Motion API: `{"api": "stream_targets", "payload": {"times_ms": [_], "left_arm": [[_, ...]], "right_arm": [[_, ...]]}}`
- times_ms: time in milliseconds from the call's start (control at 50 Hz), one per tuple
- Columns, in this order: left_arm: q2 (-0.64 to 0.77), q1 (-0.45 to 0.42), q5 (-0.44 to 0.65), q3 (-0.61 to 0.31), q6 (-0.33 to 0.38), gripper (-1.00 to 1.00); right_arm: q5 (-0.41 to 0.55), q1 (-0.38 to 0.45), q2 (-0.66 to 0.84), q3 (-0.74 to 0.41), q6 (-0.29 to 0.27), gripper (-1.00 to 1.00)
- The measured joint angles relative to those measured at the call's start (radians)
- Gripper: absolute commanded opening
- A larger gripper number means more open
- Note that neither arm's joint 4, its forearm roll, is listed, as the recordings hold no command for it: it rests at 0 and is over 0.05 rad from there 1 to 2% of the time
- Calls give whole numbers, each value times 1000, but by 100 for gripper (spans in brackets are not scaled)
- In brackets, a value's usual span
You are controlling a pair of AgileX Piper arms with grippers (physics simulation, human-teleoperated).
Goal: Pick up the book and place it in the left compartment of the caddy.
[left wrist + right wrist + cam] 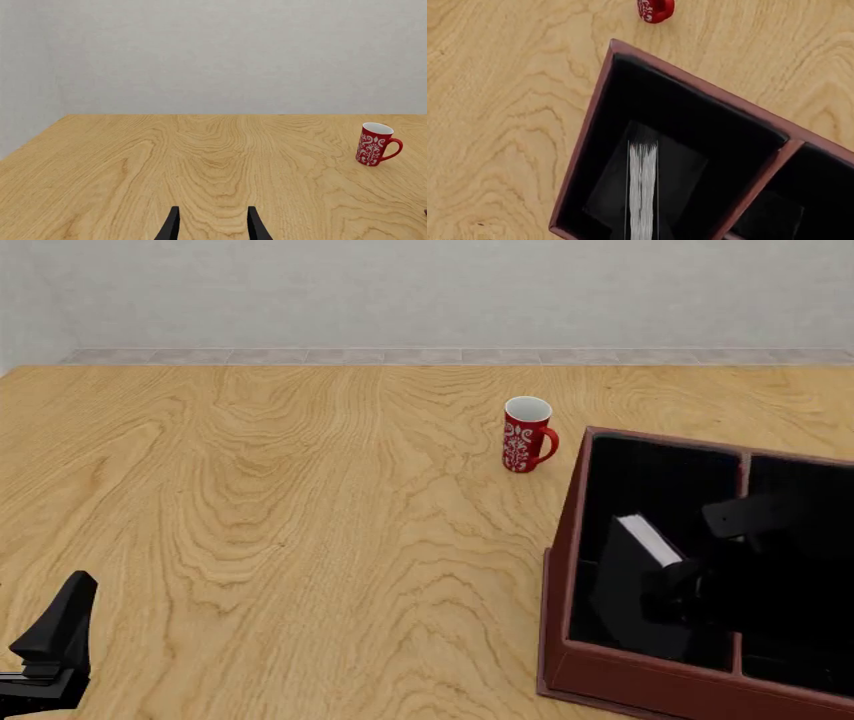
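Since the thick black hardback book [638, 580] with its white page edge already stands tilted inside the long black-lined left compartment [627, 485] of the reddish-brown wooden caddy [641, 680], the step in hand looks like the release: best to let it go gently so it settles against the wall. Black on black hides the right gripper [694, 585]; whether its jaws hold the book I cannot tell. Beyond, a red patterned mug [526, 435] stands apart. On the light wooden table [267, 500], the left gripper [212, 225] hangs open and empty.
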Motion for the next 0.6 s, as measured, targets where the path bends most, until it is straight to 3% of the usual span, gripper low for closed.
{"api": "stream_targets", "payload": {"times_ms": [600], "left_arm": [[0, 0, 0, 0, 0, 100]], "right_arm": [[-37, 8, 25, 21, 16, -100]]}}
